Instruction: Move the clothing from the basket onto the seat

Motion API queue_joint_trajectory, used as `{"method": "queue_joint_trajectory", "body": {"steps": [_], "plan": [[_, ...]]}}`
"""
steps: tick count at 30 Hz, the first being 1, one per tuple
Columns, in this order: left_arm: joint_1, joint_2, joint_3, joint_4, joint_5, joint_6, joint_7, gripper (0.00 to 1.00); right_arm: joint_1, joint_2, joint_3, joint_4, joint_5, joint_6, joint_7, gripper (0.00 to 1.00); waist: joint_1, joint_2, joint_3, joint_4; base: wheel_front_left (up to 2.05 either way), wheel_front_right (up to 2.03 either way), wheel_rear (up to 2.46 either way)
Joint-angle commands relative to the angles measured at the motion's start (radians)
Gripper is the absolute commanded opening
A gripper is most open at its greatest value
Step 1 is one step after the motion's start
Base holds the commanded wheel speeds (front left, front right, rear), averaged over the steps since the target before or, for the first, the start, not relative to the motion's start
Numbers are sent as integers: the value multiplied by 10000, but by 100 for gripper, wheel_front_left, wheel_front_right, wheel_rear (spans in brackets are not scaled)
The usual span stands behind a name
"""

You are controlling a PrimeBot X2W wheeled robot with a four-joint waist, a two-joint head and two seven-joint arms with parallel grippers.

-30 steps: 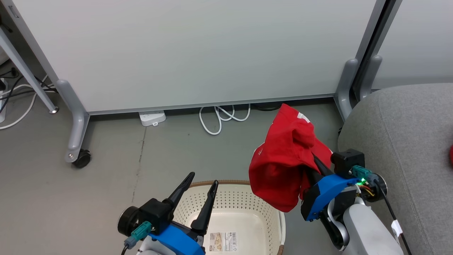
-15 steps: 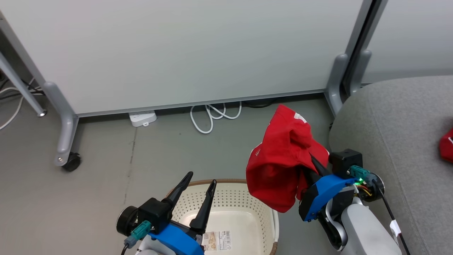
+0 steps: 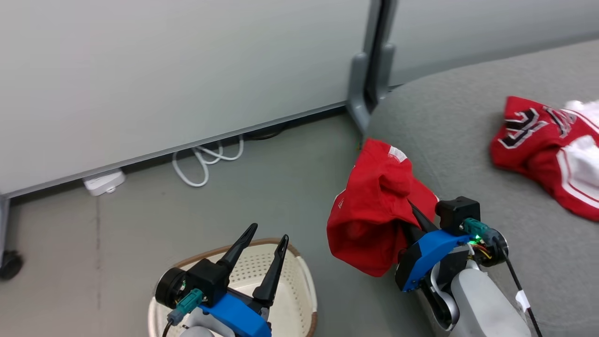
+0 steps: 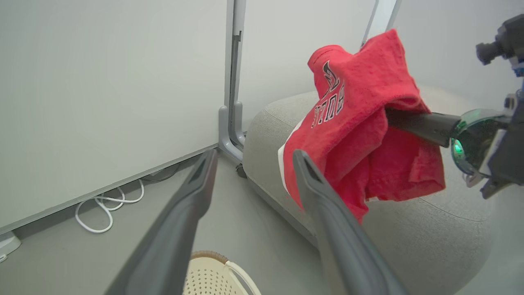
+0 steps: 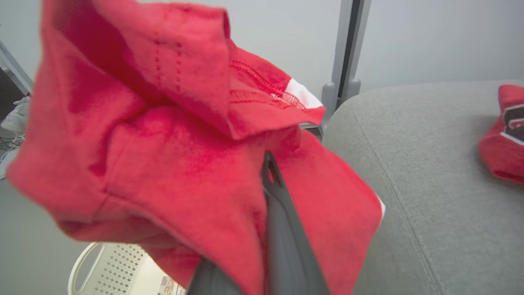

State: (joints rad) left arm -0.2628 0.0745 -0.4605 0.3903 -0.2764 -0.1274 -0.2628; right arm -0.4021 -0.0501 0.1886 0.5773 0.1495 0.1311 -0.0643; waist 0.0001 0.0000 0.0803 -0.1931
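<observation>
My right gripper (image 3: 406, 209) is shut on a bunched red garment (image 3: 372, 210), which hangs in the air beside the grey seat's (image 3: 449, 117) rounded left edge. In the right wrist view the red cloth (image 5: 163, 143) drapes over the dark fingers (image 5: 273, 184). Another red piece of clothing (image 3: 545, 150), with white stripes and black lettering, lies on the seat at the right. The cream basket (image 3: 302, 281) stands on the floor at the lower left. Over it my left gripper (image 3: 270, 232) stands open and holds nothing.
A pale partition panel with a grey foot (image 3: 360, 93) stands behind the seat's corner. A white power strip (image 3: 103, 182) and a looped white cable (image 3: 206, 159) lie on the floor along its base. A caster wheel (image 3: 9, 264) sits at the far left.
The camera has swung right: the seat and the clothing lying on it have come into the picture, and the basket has slid to the lower left. Both grippers have swung with the camera.
</observation>
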Motion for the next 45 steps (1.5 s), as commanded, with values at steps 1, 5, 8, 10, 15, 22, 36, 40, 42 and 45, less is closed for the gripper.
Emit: {"method": "queue_joint_trajectory", "body": {"steps": [1,5,8,10,15,22,36,40,42,45], "plan": [[-73,17,-13,-2,69,-33,-29,100,-90,-3,-8,26,-11,-7,-51,0,-1,0,65,-710,0,0,0],[-89,47,-131,-7,88,-39,-31,100,4,-1,-35,60,10,-7,-115,0,-1,0,72,-1441,0,0,0],[-90,102,-203,21,47,-40,-29,100,74,-1,-26,85,53,-7,-137,0,-1,0,86,-1923,0,0,0],[-105,138,-257,44,10,-41,-31,100,101,2,-26,105,85,-7,-156,0,-1,0,98,-2174,0,0,0],[-200,181,-408,77,-27,-42,-29,100,182,2,-78,120,119,-7,-248,0,-1,0,161,-2564,0,0,0],[-312,268,-556,152,-119,-43,-29,100,228,2,-13,153,225,-7,-272,0,-1,0,195,-2716,0,0,0],[-530,403,-552,68,-64,-44,-29,100,-691,-6,-523,77,6,-9,-255,0,-1,0,667,-2508,0,0,0],[-832,583,-614,-36,16,-44,-29,100,-1677,-65,-1461,-79,-495,-7,58,0,-1,0,1174,-2386,0,0,0],[-1063,676,-692,-98,69,-44,-29,100,-2340,-207,-1927,-353,-386,-7,213,0,-1,0,1556,-2272,0,0,0],[-1504,870,-779,-231,143,-44,-31,100,-3290,-629,-2513,-752,-215,-7,510,0,-1,0,2264,-2085,0,0,0]]}}
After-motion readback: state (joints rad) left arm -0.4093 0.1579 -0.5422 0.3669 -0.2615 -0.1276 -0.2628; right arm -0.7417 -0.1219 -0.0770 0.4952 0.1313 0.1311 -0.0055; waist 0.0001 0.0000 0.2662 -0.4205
